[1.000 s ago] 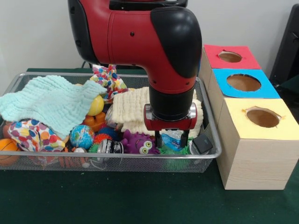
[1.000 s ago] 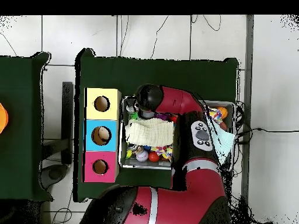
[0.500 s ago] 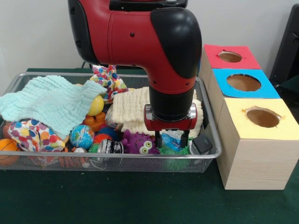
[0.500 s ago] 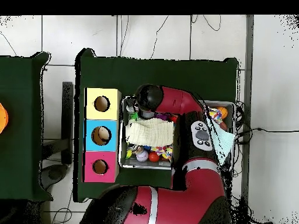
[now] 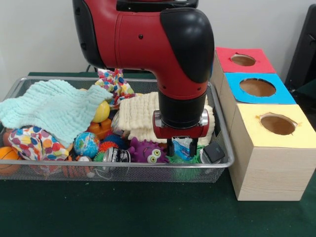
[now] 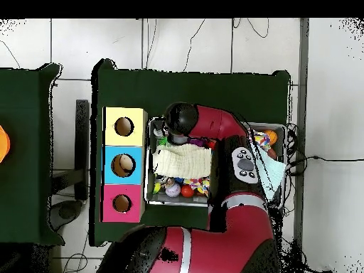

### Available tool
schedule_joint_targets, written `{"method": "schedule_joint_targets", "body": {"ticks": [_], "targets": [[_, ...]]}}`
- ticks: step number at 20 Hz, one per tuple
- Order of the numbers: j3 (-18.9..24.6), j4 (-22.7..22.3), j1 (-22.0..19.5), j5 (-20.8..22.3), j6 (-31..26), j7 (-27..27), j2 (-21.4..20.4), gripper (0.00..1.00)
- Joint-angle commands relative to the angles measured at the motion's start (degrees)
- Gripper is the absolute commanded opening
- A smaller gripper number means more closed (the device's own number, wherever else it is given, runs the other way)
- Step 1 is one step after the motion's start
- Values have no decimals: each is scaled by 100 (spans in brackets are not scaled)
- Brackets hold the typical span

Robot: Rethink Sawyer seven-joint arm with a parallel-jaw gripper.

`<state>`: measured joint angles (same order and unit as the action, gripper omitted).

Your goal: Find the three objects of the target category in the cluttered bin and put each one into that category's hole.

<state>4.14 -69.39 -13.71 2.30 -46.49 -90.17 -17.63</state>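
Arm: the red and black arm (image 5: 163, 54) fills the upper middle of the front view and reaches down into the wire bin (image 5: 219, 160).
Change: over the last second the jaws (image 5: 183, 146) have narrowed a little but are still well open, with the arm barely shifted; I judge the grasp is just being made, so the lift comes next.
Jaws: still open around the blue and white packet (image 5: 182, 147), lower middle of the frame.
Packet: between both fingers, just above a green spiky toy (image 5: 180, 160), right of the purple monster toy (image 5: 146, 151).
Holes: red, blue and yellow boxes (image 5: 269, 143) at right; which one suits the packet I cannot tell.
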Motion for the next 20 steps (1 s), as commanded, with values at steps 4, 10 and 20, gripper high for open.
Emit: {"method": "schedule_joint_targets", "body": {"ticks": [4, 10, 20], "targets": [[112, -172, 94, 112, 18, -679, 530, 0], [178, -137, 36, 100, 124, -584, 571, 0], [1, -706, 51, 0, -263, -713, -371, 0]]}}
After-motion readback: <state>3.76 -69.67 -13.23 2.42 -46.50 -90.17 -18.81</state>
